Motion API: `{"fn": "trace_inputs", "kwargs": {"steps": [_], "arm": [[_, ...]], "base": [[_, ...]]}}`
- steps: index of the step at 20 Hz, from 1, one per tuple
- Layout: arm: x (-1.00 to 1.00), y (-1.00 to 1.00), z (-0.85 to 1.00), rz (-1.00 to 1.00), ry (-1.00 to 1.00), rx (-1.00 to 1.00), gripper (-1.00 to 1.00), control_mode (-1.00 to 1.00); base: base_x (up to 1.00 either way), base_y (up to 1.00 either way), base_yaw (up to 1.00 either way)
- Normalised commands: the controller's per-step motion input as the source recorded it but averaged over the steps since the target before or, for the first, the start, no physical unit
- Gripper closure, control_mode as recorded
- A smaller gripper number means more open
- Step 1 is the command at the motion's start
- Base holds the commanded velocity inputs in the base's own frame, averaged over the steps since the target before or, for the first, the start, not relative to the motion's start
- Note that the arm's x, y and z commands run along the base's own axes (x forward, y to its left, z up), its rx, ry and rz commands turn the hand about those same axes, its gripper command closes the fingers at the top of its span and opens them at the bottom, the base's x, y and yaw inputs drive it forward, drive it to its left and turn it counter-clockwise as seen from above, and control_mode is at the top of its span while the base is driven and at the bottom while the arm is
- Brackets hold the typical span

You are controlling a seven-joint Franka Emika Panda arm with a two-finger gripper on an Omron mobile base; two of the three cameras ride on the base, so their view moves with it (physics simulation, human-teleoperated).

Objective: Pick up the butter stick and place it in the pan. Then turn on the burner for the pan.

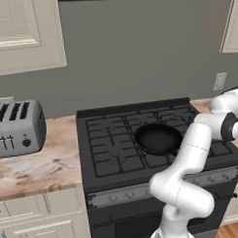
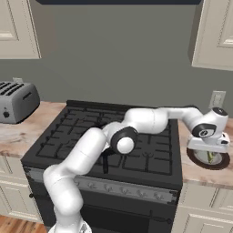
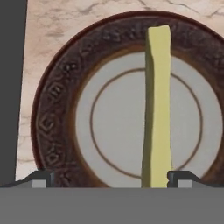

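Observation:
The butter stick (image 3: 157, 105) is a slim pale-yellow bar lying across a round dish (image 3: 52, 109) with a dark brown patterned rim, on the marble counter right of the stove. My gripper (image 3: 111, 178) hangs open just above the dish, and the near end of the stick lies close inside the right fingertip (image 3: 181, 177). From the right base view the gripper (image 2: 210, 149) points down over the dish (image 2: 196, 157), with a sliver of the butter stick (image 2: 210, 157) under it. The black pan (image 1: 158, 138) sits empty on the middle burner of the stove.
The black stove (image 1: 112, 150) has a row of knobs (image 1: 128, 193) along its front panel. A silver toaster (image 1: 16, 127) stands on the left counter. My arm stretches across the stove top from left to right. A wall outlet (image 2: 217, 98) is behind the dish.

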Motion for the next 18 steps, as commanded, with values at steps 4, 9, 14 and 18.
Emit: {"fn": "trace_inputs", "kwargs": {"steps": [4, 9, 14, 18], "arm": [[0.07, -0.13, -0.1, -0.01, 0.0, 0.0, -1.0, -1.0], [0.06, -0.12, -0.12, 0.0, 0.0, 0.0, -1.0, -1.0], [0.09, -0.08, -0.13, 0.0, 0.0, 0.0, -1.0, -1.0], [0.04, 0.0, -0.23, 0.0, 0.0, 0.0, -1.0, -1.0]], "base": [[0.0, 0.0, 0.0], [0.0, 0.0, 0.0], [0.0, 0.0, 0.0], [0.0, 0.0, 0.0]]}}
